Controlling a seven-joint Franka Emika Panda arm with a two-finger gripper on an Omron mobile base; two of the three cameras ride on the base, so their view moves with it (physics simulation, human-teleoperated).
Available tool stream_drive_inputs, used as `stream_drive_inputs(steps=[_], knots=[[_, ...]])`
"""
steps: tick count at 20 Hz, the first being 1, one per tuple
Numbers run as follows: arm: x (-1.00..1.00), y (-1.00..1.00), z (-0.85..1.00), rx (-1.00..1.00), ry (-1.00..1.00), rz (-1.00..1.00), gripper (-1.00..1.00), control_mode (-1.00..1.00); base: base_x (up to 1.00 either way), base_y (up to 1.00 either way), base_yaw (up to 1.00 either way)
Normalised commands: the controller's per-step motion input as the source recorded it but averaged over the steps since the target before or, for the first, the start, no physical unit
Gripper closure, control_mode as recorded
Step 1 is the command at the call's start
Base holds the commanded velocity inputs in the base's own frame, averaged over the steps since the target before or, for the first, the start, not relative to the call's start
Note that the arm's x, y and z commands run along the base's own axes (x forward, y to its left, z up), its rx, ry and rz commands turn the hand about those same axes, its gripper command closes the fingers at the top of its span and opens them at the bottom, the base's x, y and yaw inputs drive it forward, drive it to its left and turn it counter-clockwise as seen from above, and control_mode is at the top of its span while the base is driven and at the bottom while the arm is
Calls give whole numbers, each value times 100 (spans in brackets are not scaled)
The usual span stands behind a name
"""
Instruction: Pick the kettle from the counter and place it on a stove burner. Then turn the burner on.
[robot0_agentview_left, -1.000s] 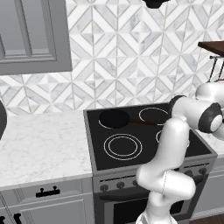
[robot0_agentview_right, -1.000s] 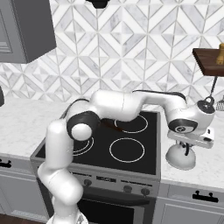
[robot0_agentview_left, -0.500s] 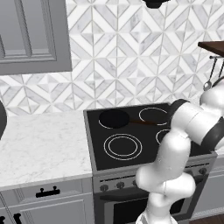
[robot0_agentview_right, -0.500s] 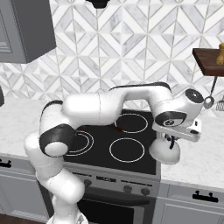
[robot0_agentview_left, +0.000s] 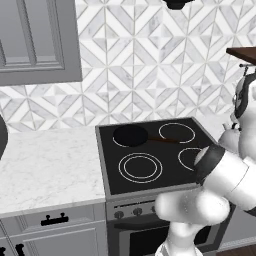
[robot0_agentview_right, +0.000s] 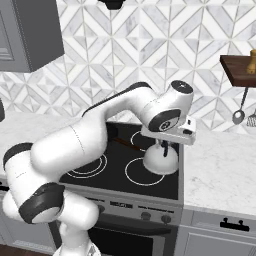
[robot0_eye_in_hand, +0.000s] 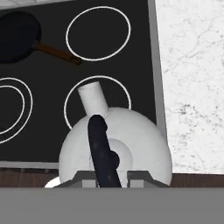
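The silvery-white kettle (robot0_agentview_right: 161, 158) (robot0_eye_in_hand: 131, 144) hangs from my gripper (robot0_agentview_right: 165, 142) (robot0_eye_in_hand: 113, 175), which is shut on its dark arched handle (robot0_eye_in_hand: 98, 140). It is over the front right single-ring circle (robot0_eye_in_hand: 124, 94) (robot0_agentview_right: 139, 176) of the black glass stove (robot0_agentview_right: 112, 177), with its spout (robot0_eye_in_hand: 92, 97) pointing toward the back. I cannot tell whether its base touches the glass. The double-ring stove burner (robot0_agentview_left: 140, 166) (robot0_eye_in_hand: 9, 111) (robot0_agentview_right: 95, 167) lies front left, bare. White marble counter (robot0_agentview_right: 220, 165) (robot0_eye_in_hand: 192, 65) flanks the stove on the right.
A flat black pan (robot0_agentview_left: 130, 135) (robot0_eye_in_hand: 17, 30) with a brown handle sits on the back left ring. Control knobs (robot0_agentview_left: 135, 211) (robot0_agentview_right: 145, 216) line the stove front. More counter (robot0_agentview_left: 45, 170) lies left of the stove. A wooden shelf (robot0_agentview_right: 237, 67) with hanging utensils (robot0_agentview_right: 239, 115) is at the right wall.
The arm has swung left, carrying the kettle from above the counter right of the stove to over the stove's front right ring.
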Motion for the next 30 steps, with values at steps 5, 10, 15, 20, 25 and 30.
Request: stream_drive_inputs(steps=[5,10,15,20,25,30], knots=[[-7,100,43,-1,0,17,100,-100,0,0,0],[-10,100,5,0,1,15,100,-100,0,0,0],[-2,100,0,-6,8,5,100,-100,0,0,0],[8,100,0,-12,19,0,100,-100,0,0,0],[25,83,-16,-2,-1,-2,100,-100,0,0,0],[42,59,-40,3,-10,0,100,-100,0,0,0]])
